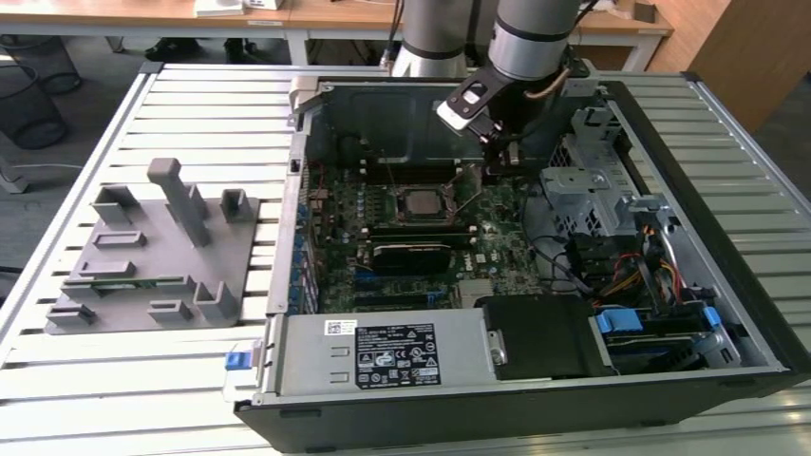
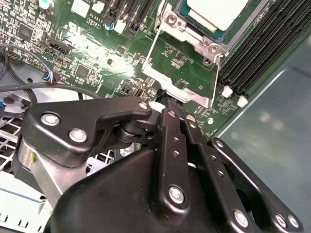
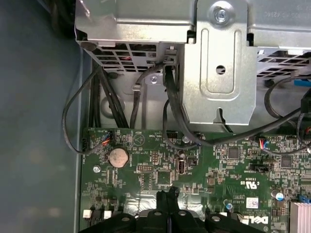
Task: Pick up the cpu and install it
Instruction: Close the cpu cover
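Observation:
The cpu (image 1: 417,201) lies flat in the black motherboard socket inside the open computer case, silvery top up. In the second wrist view the cpu (image 2: 217,10) sits in the socket, and the socket's metal frame (image 2: 181,73) is swung open toward me. My gripper (image 1: 497,161) hangs over the board to the exterior view's right of the socket. Its black fingers are shut together in both wrist views, the gripper (image 2: 166,104) tip right at the open frame's outer edge. Nothing shows between the fingertips (image 3: 168,195).
A grey tray (image 1: 152,256) with upright holders and a green memory stick (image 1: 121,282) stands on the slatted table at the exterior view's left. Inside the case are a metal drive cage (image 3: 218,63), black cables (image 3: 170,111), a coin battery (image 3: 117,157) and the power supply (image 1: 380,351).

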Action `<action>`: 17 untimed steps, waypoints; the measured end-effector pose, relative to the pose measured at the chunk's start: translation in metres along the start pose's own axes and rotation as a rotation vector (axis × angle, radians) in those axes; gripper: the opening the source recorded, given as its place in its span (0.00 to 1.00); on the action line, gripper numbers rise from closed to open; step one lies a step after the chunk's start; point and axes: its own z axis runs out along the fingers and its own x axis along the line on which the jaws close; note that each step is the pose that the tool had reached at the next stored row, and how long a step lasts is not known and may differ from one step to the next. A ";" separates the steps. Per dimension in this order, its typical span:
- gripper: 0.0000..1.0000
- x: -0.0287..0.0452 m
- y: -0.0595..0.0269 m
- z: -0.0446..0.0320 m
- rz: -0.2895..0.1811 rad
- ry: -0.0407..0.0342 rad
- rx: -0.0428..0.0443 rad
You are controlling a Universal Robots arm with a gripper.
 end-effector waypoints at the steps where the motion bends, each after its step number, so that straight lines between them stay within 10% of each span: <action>1: 0.11 0.0003 -0.0004 -0.0004 0.000 -0.0001 0.0004; 17: 0.11 0.0030 -0.0109 -0.0007 -0.011 -0.0001 0.0021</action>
